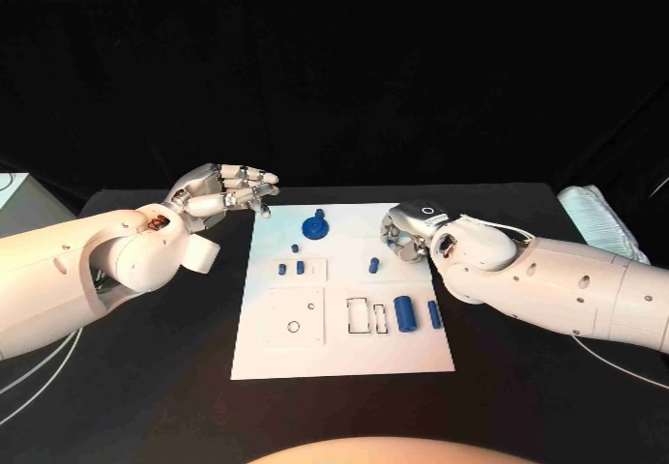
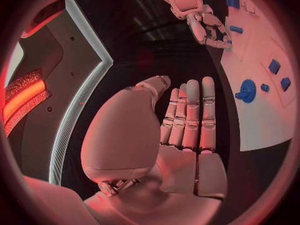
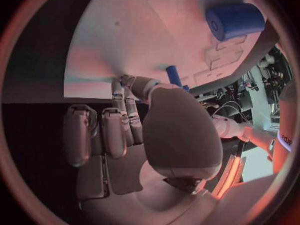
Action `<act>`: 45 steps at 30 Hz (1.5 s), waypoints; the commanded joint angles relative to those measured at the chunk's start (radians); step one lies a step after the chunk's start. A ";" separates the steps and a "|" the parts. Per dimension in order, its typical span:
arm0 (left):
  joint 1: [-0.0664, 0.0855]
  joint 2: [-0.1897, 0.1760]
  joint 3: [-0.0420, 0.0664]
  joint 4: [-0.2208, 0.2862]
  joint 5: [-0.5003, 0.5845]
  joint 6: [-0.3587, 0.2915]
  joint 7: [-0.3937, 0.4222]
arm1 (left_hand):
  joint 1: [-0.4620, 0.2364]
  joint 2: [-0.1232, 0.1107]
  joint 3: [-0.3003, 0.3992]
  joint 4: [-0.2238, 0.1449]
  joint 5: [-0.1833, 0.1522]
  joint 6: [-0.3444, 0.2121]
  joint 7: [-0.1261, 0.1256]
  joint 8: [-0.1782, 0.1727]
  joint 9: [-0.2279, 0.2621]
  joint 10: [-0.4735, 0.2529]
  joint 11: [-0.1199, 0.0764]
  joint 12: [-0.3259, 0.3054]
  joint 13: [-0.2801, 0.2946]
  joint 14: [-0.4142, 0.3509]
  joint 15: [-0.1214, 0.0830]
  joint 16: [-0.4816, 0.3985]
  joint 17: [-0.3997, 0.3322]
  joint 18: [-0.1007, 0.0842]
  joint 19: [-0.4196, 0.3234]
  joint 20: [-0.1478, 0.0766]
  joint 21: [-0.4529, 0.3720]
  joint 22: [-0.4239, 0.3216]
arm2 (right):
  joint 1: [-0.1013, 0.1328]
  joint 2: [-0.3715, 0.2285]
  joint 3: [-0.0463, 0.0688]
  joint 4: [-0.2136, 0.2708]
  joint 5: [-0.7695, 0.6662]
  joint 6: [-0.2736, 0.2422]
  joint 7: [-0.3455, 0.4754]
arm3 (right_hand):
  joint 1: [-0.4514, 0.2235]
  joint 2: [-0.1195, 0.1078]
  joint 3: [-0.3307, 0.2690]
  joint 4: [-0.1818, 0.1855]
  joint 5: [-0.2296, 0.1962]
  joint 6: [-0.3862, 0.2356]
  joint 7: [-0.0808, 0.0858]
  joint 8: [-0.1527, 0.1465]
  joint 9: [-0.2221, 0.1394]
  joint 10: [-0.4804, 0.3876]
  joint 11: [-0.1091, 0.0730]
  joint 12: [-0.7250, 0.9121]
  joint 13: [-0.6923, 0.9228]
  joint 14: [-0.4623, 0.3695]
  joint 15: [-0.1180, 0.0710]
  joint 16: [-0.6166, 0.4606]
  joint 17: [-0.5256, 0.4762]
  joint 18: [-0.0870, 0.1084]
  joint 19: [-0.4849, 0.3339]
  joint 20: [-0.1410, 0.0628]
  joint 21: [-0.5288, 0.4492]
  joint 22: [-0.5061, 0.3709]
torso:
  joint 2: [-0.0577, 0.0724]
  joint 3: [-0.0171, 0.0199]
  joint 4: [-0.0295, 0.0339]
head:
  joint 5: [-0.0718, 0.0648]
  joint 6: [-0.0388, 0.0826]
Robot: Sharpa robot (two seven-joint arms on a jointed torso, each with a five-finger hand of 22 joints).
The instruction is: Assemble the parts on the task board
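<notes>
Task board lying flat at the middle of the black counter, white, long side running away from the robot. Carrying small blue parts: a round gear-like part standing near the far edge, two small blocks sitting just this side of it toward the board's left half, a short peg standing toward the right half, a thick cylinder lying near the right edge with a slimmer pin just beside it. Showing also outlined recesses and a circle mark on the near half. Left robot hand hovering above the counter just off the board's far left corner, fingers curled loosely together, holding nothing; from the left wrist view, fingers lying straight side by side against the palm line, nothing between them, board and gear-like part sitting off to one side. Right robot hand hanging at the board's far right edge, near the peg, fingers bent inward; from the right wrist view, fingers folding toward the palm with no part seen in them, peg standing just past the thumb, thick cylinder lying farther off on the board. Cannot tell whether the thumb is touching the peg.
</notes>
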 commanded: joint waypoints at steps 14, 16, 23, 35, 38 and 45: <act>0.000 0.001 0.001 -0.007 -0.005 0.010 0.006 | 0.009 0.002 -0.004 0.000 0.002 0.005 0.005 -0.003 -0.002 0.005 0.001 -0.006 -0.001 -0.008 0.003 -0.004 0.001 0.012 -0.005 -0.001 0.002 0.002 | 0.005 -0.066 0.012 0.104 0.022 -0.163 0.009 | -0.008 0.008 0.006 -0.014 0.001 0.013 0.001 0.004 0.001 0.040 -0.028 0.006 0.005 0.055 -0.005 0.002 0.007 -0.007 0.052 0.003 0.010 0.164 | -0.001 0.0009 -0.0015 | 0.002 0.006; 0.000 0.001 0.001 -0.006 -0.004 0.010 0.006 | 0.008 0.002 -0.004 0.000 0.002 0.005 0.005 -0.003 -0.002 0.004 0.001 -0.007 -0.002 -0.009 0.003 -0.005 0.001 0.011 -0.006 -0.001 0.002 0.002 | 0.006 -0.081 0.014 0.133 0.035 -0.178 0.014 | -0.008 0.008 0.006 -0.014 0.001 0.013 0.001 0.004 0.001 0.040 -0.028 0.006 0.005 0.055 -0.005 0.002 0.007 -0.007 0.052 0.003 0.010 0.164 | -0.001 0.0006 -0.0010 | 0.004 0.006; 0.000 0.003 0.001 -0.001 -0.004 0.008 0.007 | 0.008 0.002 -0.004 0.000 0.002 0.005 0.005 -0.003 -0.002 0.004 0.001 -0.007 -0.002 -0.009 0.003 -0.005 0.001 0.011 -0.006 -0.001 0.002 0.002 | 0.001 -0.106 0.017 0.227 0.070 -0.192 0.025 | -0.009 0.007 0.007 -0.016 0.001 0.013 0.001 0.004 0.002 0.041 -0.028 0.005 0.005 0.055 -0.006 0.002 0.007 -0.007 0.052 0.003 0.010 0.164 | 0.000 0.0009 -0.0015 | 0.019 0.005; 0.000 0.013 0.001 0.007 -0.004 0.001 0.004 | 0.008 0.002 -0.004 0.001 0.002 0.005 0.005 -0.003 -0.003 0.003 0.002 -0.009 -0.003 -0.010 0.004 -0.005 0.002 0.011 -0.008 -0.001 0.002 0.002 | -0.044 -0.055 0.015 0.342 0.055 -0.180 0.039 | -0.009 0.007 0.009 -0.019 0.001 0.014 0.001 0.004 0.002 0.042 -0.028 0.004 0.005 0.055 -0.007 0.001 0.005 -0.007 0.051 0.003 0.008 0.163 | -0.002 -0.0029 0.0030 | 0.069 -0.009; -0.001 0.018 0.000 0.011 -0.004 -0.005 0.004 | 0.007 0.002 -0.004 0.001 0.003 0.005 0.006 -0.004 -0.003 0.002 0.002 -0.010 -0.003 -0.012 0.004 -0.006 0.002 0.011 -0.009 -0.001 0.001 0.002 | -0.061 -0.025 0.011 0.336 0.046 -0.174 0.043 | -0.009 0.007 0.009 -0.019 0.001 0.014 0.001 0.004 0.002 0.042 -0.028 0.004 0.005 0.055 -0.007 0.001 0.005 -0.007 0.051 0.003 0.008 0.163 | -0.001 -0.0024 0.0024 | 0.084 -0.013; -0.003 0.025 0.000 0.018 -0.003 -0.015 0.006 | 0.006 0.001 -0.005 0.002 0.003 0.006 0.006 -0.003 -0.003 0.002 0.003 -0.011 -0.004 -0.013 0.005 -0.007 0.002 0.011 -0.010 0.000 0.001 0.002 | -0.094 0.031 0.003 0.303 0.035 -0.156 0.048 | -0.010 0.007 0.010 -0.020 0.002 0.013 0.002 0.004 0.003 0.042 -0.028 0.004 0.005 0.055 -0.007 0.000 0.004 -0.006 0.050 0.003 0.005 0.162 | 0.001 -0.0032 0.0016 | 0.100 -0.022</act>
